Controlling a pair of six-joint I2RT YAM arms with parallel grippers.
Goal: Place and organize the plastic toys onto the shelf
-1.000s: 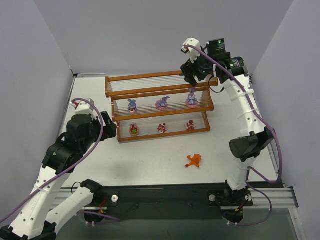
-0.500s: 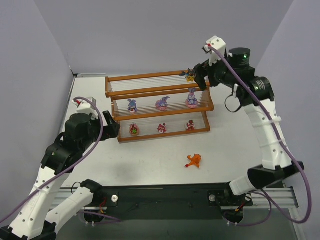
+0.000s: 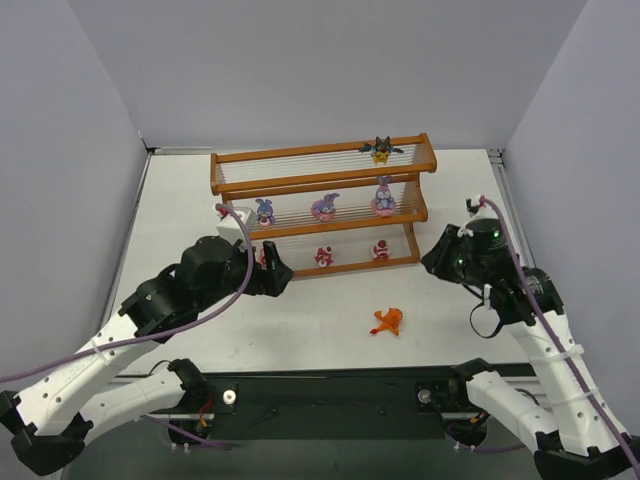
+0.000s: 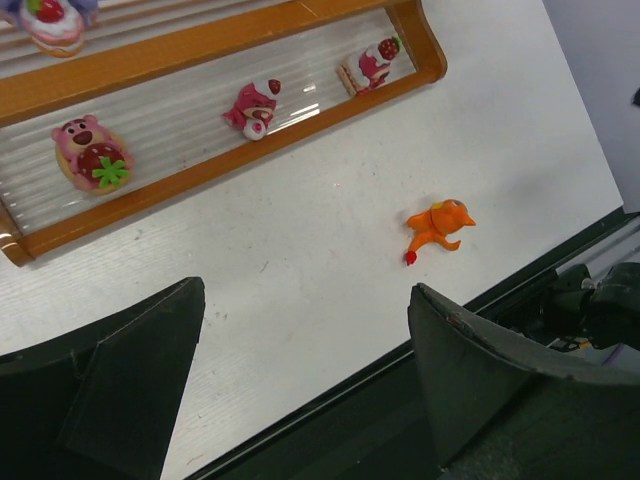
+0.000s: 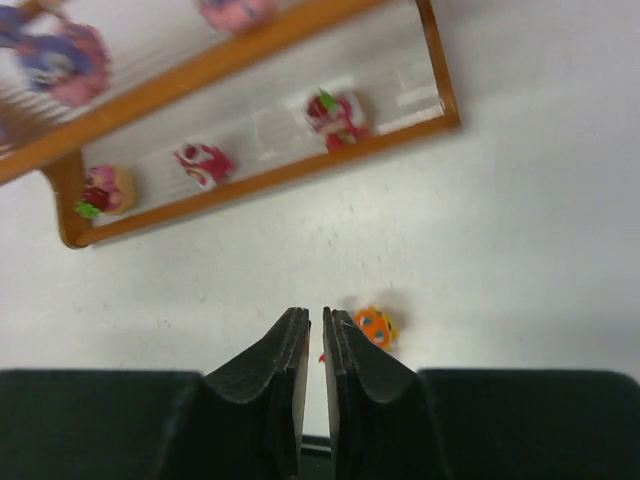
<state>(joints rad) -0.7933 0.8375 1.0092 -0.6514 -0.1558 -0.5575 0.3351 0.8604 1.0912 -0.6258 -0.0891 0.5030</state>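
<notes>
The shelf (image 3: 320,181) stands at the back centre. A black winged toy (image 3: 381,149) sits on its top tier, with three purple and pink toys on the middle tier. Pink-red toys (image 3: 324,257) line the bottom tier. An orange toy (image 3: 388,321) lies on the table in front. My left gripper (image 3: 275,272) hovers open before the shelf's lower left; in the left wrist view the orange toy (image 4: 437,225) lies ahead of the left gripper (image 4: 305,290). My right gripper (image 3: 440,255) is right of the shelf, shut and holding nothing, and the orange toy (image 5: 376,326) shows beside the right gripper (image 5: 314,314).
The black base rail (image 3: 330,385) runs along the table's near edge. Grey walls close in on the left, back and right. The shelf's bottom rail (image 4: 200,172) crosses the left wrist view, with pink-red toys (image 4: 88,155) behind it.
My right arm left the black winged toy on the top tier, swung down to the shelf's right and shut its jaws. My left arm moved right to the shelf's lower left.
</notes>
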